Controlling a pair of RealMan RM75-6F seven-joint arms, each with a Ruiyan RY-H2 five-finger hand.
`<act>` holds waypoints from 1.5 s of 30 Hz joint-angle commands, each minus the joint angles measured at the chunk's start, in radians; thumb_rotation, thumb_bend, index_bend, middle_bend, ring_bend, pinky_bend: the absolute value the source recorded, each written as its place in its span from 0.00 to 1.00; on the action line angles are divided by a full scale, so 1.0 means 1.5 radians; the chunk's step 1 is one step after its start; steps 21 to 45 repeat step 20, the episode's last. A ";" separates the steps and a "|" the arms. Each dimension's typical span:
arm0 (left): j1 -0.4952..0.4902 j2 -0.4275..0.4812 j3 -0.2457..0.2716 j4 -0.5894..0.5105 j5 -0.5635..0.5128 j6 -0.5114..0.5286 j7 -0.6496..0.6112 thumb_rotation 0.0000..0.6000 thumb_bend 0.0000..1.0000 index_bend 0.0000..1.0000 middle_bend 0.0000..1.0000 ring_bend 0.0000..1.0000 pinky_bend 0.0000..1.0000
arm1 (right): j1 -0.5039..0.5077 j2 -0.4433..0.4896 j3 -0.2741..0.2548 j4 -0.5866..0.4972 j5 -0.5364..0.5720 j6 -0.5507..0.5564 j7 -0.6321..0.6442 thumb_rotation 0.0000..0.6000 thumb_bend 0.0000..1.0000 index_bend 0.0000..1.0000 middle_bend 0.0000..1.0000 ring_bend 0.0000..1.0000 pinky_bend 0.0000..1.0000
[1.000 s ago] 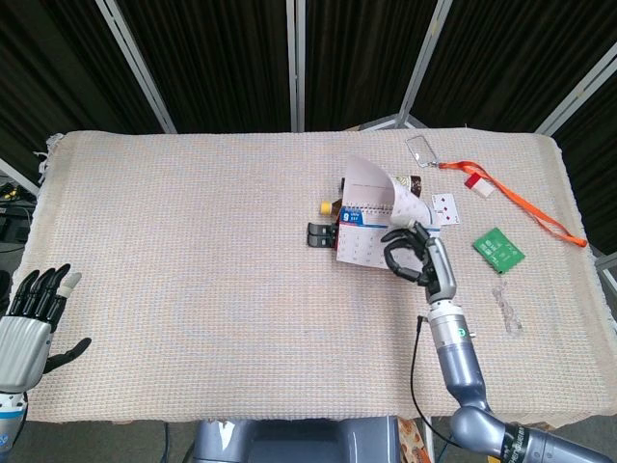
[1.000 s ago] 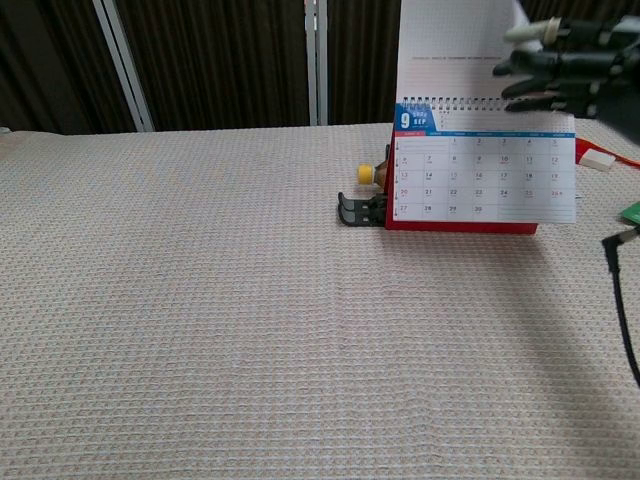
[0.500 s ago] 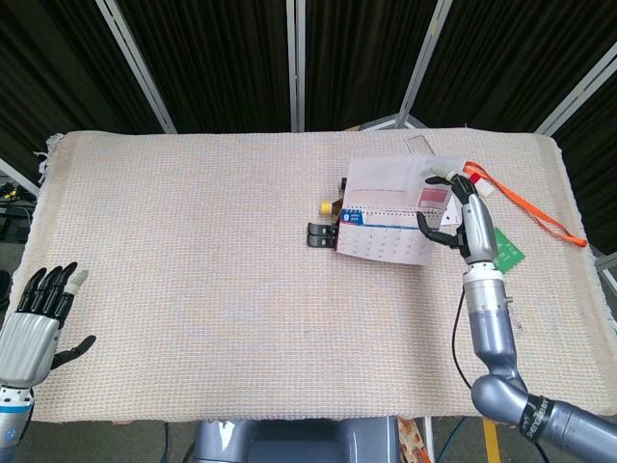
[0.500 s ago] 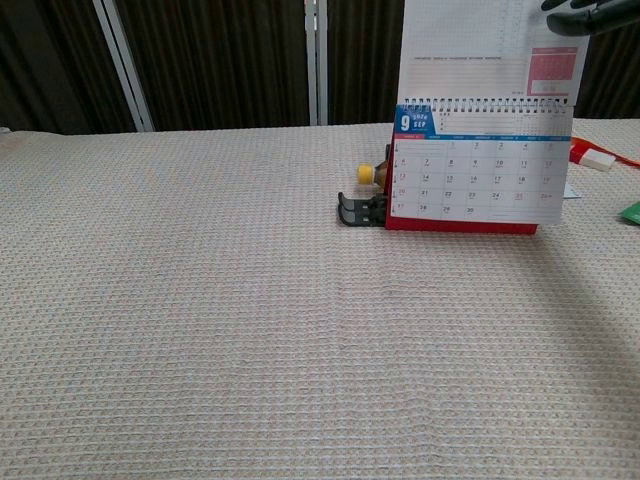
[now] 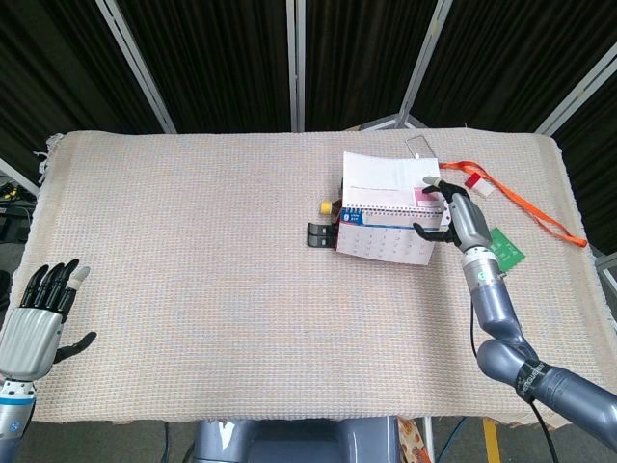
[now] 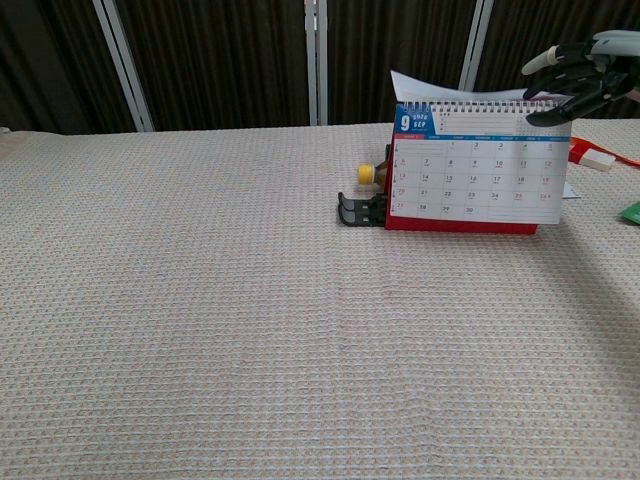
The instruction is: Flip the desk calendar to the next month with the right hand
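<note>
The desk calendar [image 5: 384,239] [image 6: 475,165] stands right of the table's middle on a red base, its front sheet showing month 9. A turned page [image 5: 386,176] [image 6: 450,88] lies folded back over the spiral top. My right hand [image 5: 449,214] [image 6: 575,80] hovers at the calendar's top right corner. A fingertip [image 5: 431,182] touches the turned page's corner while the thumb stands apart by the front sheet's right edge. Off the table's near left corner, my left hand [image 5: 39,318] hangs with fingers spread and holds nothing.
A small yellow-capped bottle [image 5: 330,205] [image 6: 368,174] and a black clip [image 5: 318,235] [image 6: 358,210] sit against the calendar's left side. An orange lanyard [image 5: 521,201], a green card [image 5: 499,249] and a clear badge holder lie to the right and behind.
The page went from curled in my right hand to upright, then folded down behind the spiral. My right hand sank a little and moved back toward the calendar's top right corner. The left hand barely moved.
</note>
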 commanded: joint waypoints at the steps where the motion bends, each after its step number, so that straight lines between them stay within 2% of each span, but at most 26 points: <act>1: 0.001 0.000 0.001 0.001 0.002 0.003 -0.001 1.00 0.09 0.00 0.00 0.00 0.00 | 0.002 0.000 -0.004 0.002 -0.008 0.002 0.016 1.00 0.21 0.18 0.22 0.10 0.04; 7: 0.002 0.002 0.003 0.003 0.001 0.004 -0.007 1.00 0.09 0.00 0.00 0.00 0.00 | -0.025 0.026 0.006 -0.052 -0.087 0.074 0.074 1.00 0.21 0.15 0.16 0.06 0.01; 11: 0.005 0.004 0.003 0.005 0.001 0.010 -0.014 1.00 0.09 0.00 0.00 0.00 0.00 | -0.075 0.062 -0.018 -0.105 -0.187 0.167 0.105 1.00 0.21 0.14 0.12 0.03 0.00; 15: 0.008 0.005 0.003 0.006 0.002 0.017 -0.017 1.00 0.09 0.00 0.00 0.00 0.00 | -0.148 0.115 -0.083 -0.147 -0.308 0.272 0.100 1.00 0.21 0.09 0.06 0.00 0.00; 16: 0.010 0.005 0.009 0.007 0.006 0.016 -0.012 1.00 0.09 0.00 0.00 0.00 0.00 | -0.197 0.136 -0.139 -0.136 -0.376 0.335 0.039 1.00 0.21 0.07 0.05 0.00 0.00; 18: 0.011 0.004 0.014 0.007 0.011 0.015 0.000 1.00 0.08 0.00 0.00 0.00 0.00 | -0.241 0.138 -0.185 -0.116 -0.429 0.402 -0.012 1.00 0.21 0.02 0.01 0.00 0.00; 20: 0.012 0.003 0.015 0.007 0.012 0.014 0.005 1.00 0.07 0.00 0.00 0.00 0.00 | -0.252 0.134 -0.197 -0.108 -0.440 0.417 -0.027 1.00 0.21 0.00 0.00 0.00 0.00; 45: 0.012 0.003 0.015 0.007 0.012 0.014 0.005 1.00 0.07 0.00 0.00 0.00 0.00 | -0.252 0.134 -0.197 -0.108 -0.440 0.417 -0.027 1.00 0.21 0.00 0.00 0.00 0.00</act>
